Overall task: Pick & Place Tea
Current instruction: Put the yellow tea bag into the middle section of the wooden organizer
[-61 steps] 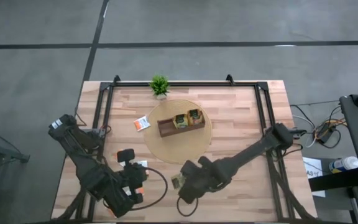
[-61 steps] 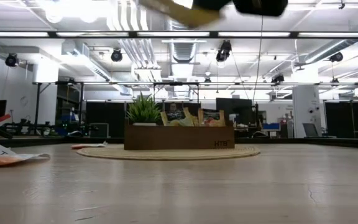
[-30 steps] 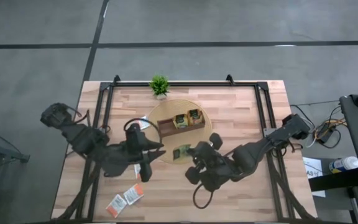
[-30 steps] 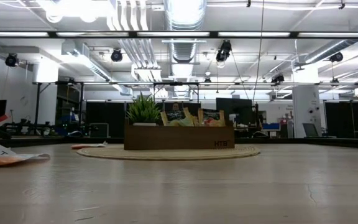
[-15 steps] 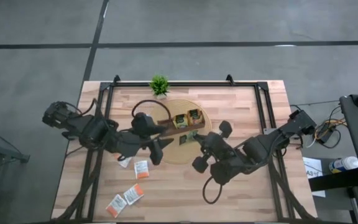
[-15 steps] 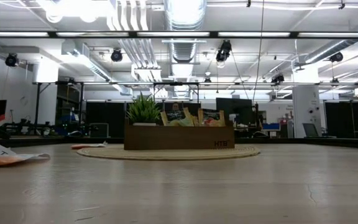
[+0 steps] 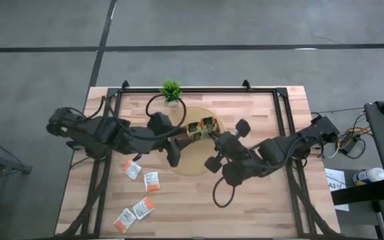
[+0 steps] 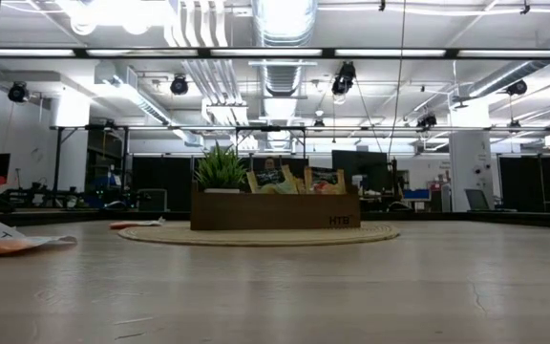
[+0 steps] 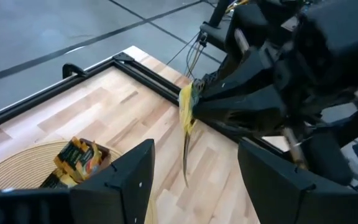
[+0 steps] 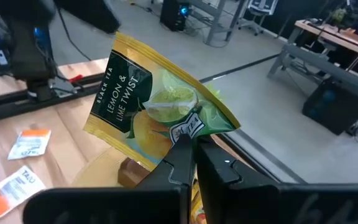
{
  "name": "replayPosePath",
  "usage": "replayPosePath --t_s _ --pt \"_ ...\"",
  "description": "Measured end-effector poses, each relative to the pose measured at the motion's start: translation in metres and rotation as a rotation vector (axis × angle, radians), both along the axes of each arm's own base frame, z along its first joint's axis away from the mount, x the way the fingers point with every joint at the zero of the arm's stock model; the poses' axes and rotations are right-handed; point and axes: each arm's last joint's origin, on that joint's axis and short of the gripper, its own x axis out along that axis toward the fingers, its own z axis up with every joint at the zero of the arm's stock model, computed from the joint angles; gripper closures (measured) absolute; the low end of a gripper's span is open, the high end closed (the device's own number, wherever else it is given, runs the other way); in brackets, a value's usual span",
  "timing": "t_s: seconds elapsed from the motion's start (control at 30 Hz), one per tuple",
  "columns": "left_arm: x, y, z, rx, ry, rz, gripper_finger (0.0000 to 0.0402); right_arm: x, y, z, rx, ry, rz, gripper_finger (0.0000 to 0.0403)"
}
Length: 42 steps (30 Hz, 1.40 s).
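Now the table (image 7: 259, 113) fills the middle of the high view, the round woven mat (image 7: 195, 160) at its centre, the brown compartment tray (image 7: 187, 137) on the mat's upper part. The right gripper (image 10: 188, 152), pinched on a green-and-yellow Lemon Lime Twist sachet (image 10: 151, 102), hangs just right of the tray, so the drop lies a short way to frame-left. The left gripper (image 9: 188, 180), fingers spread and empty, hovers at the tray's left end. Four white-and-orange sachets (image 7: 151, 181) lie lower left.
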Motion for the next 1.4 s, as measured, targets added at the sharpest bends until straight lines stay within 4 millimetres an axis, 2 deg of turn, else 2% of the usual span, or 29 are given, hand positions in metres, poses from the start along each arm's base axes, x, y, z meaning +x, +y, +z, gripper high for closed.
replayPosePath --t_s 0.27,0.6,0.7,1.07,1.3,1.4 --pt "0.026 0.0 -0.014 0.029 0.026 -0.034 0.0174 0.007 -0.002 0.007 -0.021 -0.031 0.02 0.0394" --pt "0.03 0.004 -0.015 0.044 0.032 -0.026 0.0183 0.007 -0.003 0.008 -0.019 -0.03 0.027 0.0394" --pt "0.03 0.005 -0.015 0.039 0.033 -0.037 0.0213 0.007 -0.003 0.008 -0.03 -0.016 0.036 0.0394" --pt "0.027 0.005 -0.015 0.062 0.048 -0.048 0.039 0.003 -0.004 0.012 -0.03 -0.018 0.039 0.0394" --pt "0.027 0.006 -0.014 0.084 0.053 -0.055 0.04 0.0 -0.005 0.014 -0.042 -0.003 0.049 0.0394" --pt "0.028 0.009 -0.013 0.089 0.056 -0.057 0.04 0.0 -0.006 0.014 -0.043 -0.002 0.051 0.0382"
